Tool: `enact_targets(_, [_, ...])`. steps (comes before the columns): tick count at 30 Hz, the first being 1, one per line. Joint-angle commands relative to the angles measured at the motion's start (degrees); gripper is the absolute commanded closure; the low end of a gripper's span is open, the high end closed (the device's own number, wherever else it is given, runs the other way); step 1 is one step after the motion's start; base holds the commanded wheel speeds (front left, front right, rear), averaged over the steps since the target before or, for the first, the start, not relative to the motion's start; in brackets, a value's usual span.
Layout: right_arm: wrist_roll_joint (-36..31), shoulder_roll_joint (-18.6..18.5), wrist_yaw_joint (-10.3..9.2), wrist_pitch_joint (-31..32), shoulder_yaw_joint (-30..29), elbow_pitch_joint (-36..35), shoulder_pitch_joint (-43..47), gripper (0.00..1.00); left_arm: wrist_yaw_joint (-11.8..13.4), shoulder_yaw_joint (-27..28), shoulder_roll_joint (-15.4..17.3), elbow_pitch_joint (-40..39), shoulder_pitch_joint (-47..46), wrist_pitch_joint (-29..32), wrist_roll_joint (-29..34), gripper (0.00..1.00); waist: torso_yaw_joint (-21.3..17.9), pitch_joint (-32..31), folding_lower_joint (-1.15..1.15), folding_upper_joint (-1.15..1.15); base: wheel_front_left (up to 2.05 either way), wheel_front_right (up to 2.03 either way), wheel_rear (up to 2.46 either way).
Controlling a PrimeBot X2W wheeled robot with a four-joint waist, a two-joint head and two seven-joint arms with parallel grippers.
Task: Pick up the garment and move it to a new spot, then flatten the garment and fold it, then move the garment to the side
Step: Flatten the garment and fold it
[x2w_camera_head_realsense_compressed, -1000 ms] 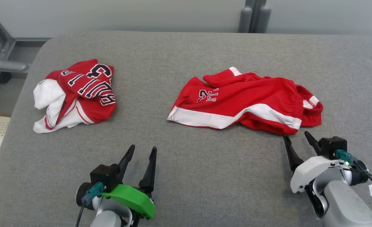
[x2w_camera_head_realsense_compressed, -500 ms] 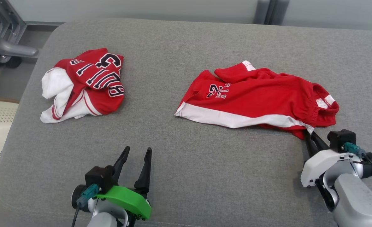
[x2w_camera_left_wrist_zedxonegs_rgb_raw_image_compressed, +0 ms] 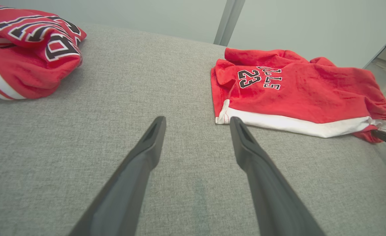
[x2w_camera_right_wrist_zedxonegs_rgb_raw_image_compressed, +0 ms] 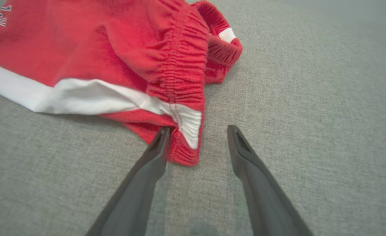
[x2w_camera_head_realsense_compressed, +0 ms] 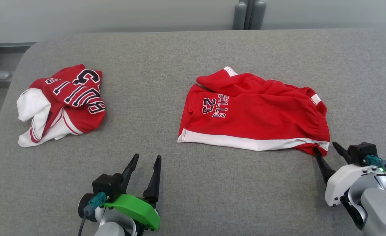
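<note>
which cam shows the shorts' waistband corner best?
Right wrist view: the waistband corner is close and sharp, gathers and white stripe end clear, beside one finger of the open right hand. Head view shows it small at the shorts' right end; left wrist view catches it at the far right edge.

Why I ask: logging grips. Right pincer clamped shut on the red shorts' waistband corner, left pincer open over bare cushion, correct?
No: the right pincer is open at the red shorts' waistband corner, fingers apart in the right wrist view. The left pincer is open over bare cushion.
</note>
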Motion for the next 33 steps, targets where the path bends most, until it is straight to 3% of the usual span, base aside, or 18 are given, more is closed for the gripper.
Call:
enact_targets(1, [1.5,-1.5,-0.08,-0.2,1.4,-0.5,-0.4,0.0,-0.2,0.2,0.1,0.4,-0.1,0.0,-0.4,0.0,-0.8,-0.5,0.0,0.0,0.0,0.0,0.0])
enact_targets(6, [3.4,-2.6,-0.08,-0.2,0.5,-2.7,1.6,0.0,-0.2,1.0,0.0,0.7,1.0,0.0,-0.2,0.0,-1.5,-1.7,0.0,0.0,0.0,0.0,0.0])
enact_targets(11, [1.2,-1.3,-0.08,-0.2,-4.9,-8.5,4.0,0.0,-0.2,4.0,0.0,-0.4,2.4,0.0,1.6,0.0,-2.7,-3.3,0.0,0.0,0.0,0.0,0.0])
enact_targets(18, [-7.7,5.1,-0.08,-0.2,-14.0,-19.8,9.9,0.0,-0.2,11.5,-0.1,-3.3,5.4,0.0,7.0,0.0,-5.0,-6.0,0.0,0.0,0.0,0.0,0.0])
enact_targets(25, [-12.8,10.1,-0.07,-0.2,-16.5,-25.9,14.4,0.0,0.5,15.4,-0.2,-5.9,7.8,0.0,10.8,0.0,-6.3,-7.5,0.0,0.0,0.0,0.0,0.0])
enact_targets(33, [-14.8,13.5,-0.08,-0.2,-19.0,-28.4,17.5,0.0,2.4,16.9,-0.2,-7.7,10.7,0.0,12.9,0.0,-7.0,-9.1,0.0,0.0,0.0,0.0,0.0])
